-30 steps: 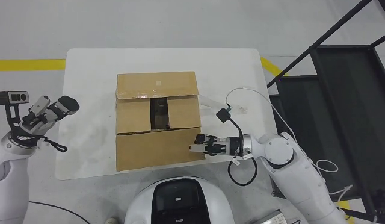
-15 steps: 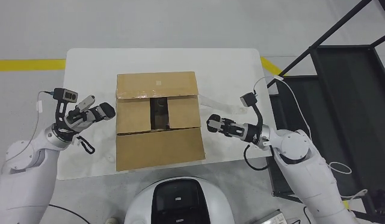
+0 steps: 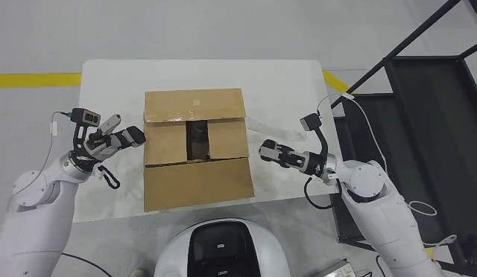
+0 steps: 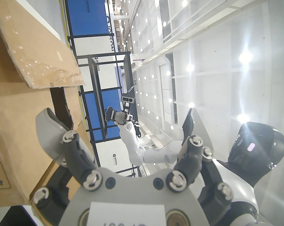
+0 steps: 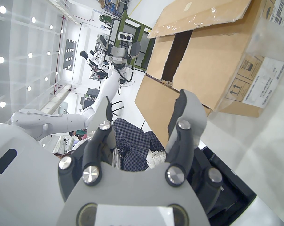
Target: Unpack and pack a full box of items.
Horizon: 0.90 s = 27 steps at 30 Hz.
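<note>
A brown cardboard box [image 3: 195,147] stands in the middle of the white table [image 3: 283,80]. Its top flaps lie nearly flat, with a dark narrow gap [image 3: 197,140] between them. My left gripper [image 3: 133,137] hovers just off the box's left side, open with nothing between its fingers; the left wrist view shows the box wall [image 4: 17,99] beside one finger [image 4: 50,125]. Open and holding nothing, my right gripper [image 3: 266,153] sits close to the box's right side. The right wrist view looks across the flaps [image 5: 203,55] past a fingertip [image 5: 186,104].
A clear strip [image 3: 279,130] lies on the table from the box's right side. A black metal stair frame [image 3: 417,121] stands beyond the table's right edge. Bare table lies behind the box and at its left.
The left arm has swung in from beyond the table's left edge to the box's left side. The right gripper has drawn back from the front flap's right corner to the box's right.
</note>
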Tool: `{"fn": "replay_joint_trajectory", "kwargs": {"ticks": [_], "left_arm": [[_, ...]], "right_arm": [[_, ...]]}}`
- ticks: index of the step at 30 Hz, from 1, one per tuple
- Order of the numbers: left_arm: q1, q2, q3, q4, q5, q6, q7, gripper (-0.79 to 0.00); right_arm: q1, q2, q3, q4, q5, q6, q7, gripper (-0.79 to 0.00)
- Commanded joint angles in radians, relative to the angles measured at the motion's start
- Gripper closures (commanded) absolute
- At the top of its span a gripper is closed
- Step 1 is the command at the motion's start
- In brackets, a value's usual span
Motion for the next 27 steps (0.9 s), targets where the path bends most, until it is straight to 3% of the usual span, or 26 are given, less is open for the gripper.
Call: {"fn": "replay_joint_trajectory", "kwargs": {"ticks": [1, 9, 21, 27], "left_arm": [[-0.014, -0.004, 0.026, 0.012, 0.006, 0.043, 0.039, -0.785], [-0.121, -0.026, 0.1, 0.122, -0.007, 0.052, 0.129, -0.785], [-0.261, -0.049, 0.134, 0.195, -0.114, 0.068, 0.114, -0.785], [-0.372, -0.08, 0.209, 0.254, -0.156, 0.058, 0.184, -0.785]], "right_arm": [[0.0, 0.0, 0.0, 0.0, 0.0, 0.0, 0.0, -0.785], [0.0, 0.0, 0.0, 0.0, 0.0, 0.0, 0.0, -0.785], [0.0, 0.0, 0.0, 0.0, 0.0, 0.0, 0.0, -0.785], [0.0, 0.0, 0.0, 0.0, 0.0, 0.0, 0.0, -0.785]]}}
